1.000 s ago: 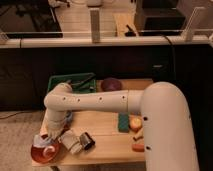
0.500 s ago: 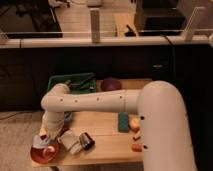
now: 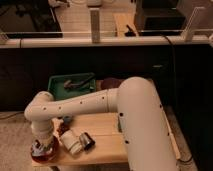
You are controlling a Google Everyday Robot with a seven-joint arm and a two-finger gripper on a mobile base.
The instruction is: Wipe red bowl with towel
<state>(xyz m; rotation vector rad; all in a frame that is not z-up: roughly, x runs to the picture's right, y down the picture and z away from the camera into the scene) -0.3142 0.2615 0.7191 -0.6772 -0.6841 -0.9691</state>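
The red bowl (image 3: pixel 44 152) sits at the front left corner of the wooden table (image 3: pixel 107 142). My white arm reaches down over it, and my gripper (image 3: pixel 41 145) is inside or just above the bowl, with a pale cloth-like thing at it that may be the towel (image 3: pixel 38 146). The arm's wrist hides most of the gripper.
A green tray (image 3: pixel 70 85) with a dark object in it stands at the back left. A dark round thing (image 3: pixel 112 82) lies behind the arm. A white cup (image 3: pixel 70 141) and a dark can (image 3: pixel 87 141) lie on their sides next to the bowl.
The arm's wrist has shifted slightly over the bowl; the bowl and the other objects stay where they were.
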